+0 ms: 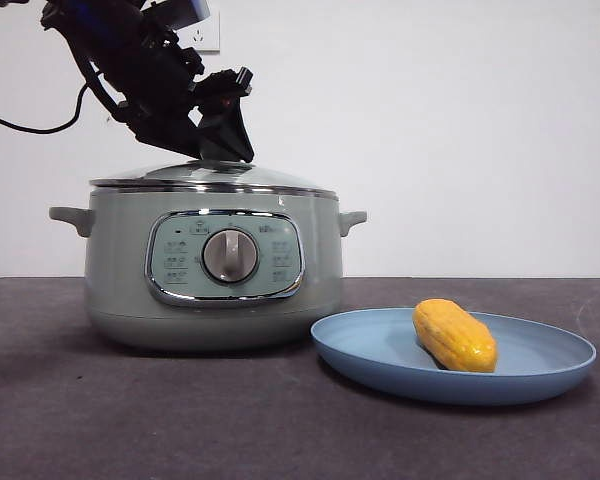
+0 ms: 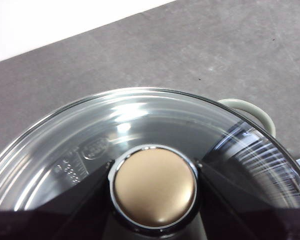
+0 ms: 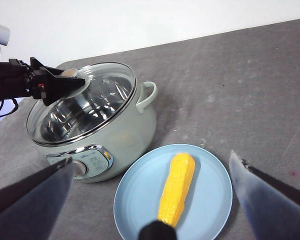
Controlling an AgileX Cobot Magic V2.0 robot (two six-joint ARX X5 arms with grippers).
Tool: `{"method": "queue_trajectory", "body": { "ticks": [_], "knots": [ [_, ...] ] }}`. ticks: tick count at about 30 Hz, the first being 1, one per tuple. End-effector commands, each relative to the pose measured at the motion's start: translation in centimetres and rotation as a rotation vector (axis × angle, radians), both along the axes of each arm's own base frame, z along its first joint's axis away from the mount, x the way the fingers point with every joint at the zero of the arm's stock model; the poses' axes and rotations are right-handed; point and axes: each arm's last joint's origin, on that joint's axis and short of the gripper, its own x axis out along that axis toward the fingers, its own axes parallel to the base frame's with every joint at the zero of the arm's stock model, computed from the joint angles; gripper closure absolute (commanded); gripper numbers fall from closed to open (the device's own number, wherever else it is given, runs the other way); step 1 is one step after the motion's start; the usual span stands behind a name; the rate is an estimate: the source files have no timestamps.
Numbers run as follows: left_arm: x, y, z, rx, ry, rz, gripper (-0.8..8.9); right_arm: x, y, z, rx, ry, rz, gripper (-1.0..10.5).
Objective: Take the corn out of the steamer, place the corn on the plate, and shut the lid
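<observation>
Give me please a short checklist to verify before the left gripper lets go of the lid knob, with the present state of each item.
1. corn lies on the plate: ok.
2. lid sits level on the steamer rim: ok in the front view.
3. left gripper has its jaws on both sides of the knob: ok.
4. Lid seated all around the rim: ok.
5. right gripper is open, on the near side of the plate and away from the steamer: ok.
</observation>
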Motion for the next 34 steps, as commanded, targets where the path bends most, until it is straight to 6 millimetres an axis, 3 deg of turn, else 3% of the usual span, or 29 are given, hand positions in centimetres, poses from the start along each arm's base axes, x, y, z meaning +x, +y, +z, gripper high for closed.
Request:
{"method": "queue_trajectory", "body": {
  "ticks": [1, 24, 25, 29, 34],
  "knots": [
    [0.0, -0.3, 0.5, -0.032, -0.024, -0.012, 8.22, 0.1, 0.1, -0.2, -0.007, -0.001, 0.001, 3.8],
    [0.0, -0.4, -0.7, -0.036, 0.071, -0.018, 8.03, 0.1, 0.1, -0.2, -0.006, 0.000, 0.008, 3.8],
    [0.0, -0.3, -0.7, -0.031, 0.077, -0.016, 7.50, 0.1, 0.1, -0.2, -0.005, 0.001, 0.008, 3.8],
    [0.0, -0.2, -0.7, -0.029, 0.081, -0.012, 2.86, 0.1, 0.1, -0.2, -0.005, 0.001, 0.009, 3.8],
    [-0.4, 0.0, 0.2, -0.039, 0.056, -0.012, 2.66, 0.1, 0.1, -0.2, -0.006, 0.001, 0.009, 3.8]
  ]
}}
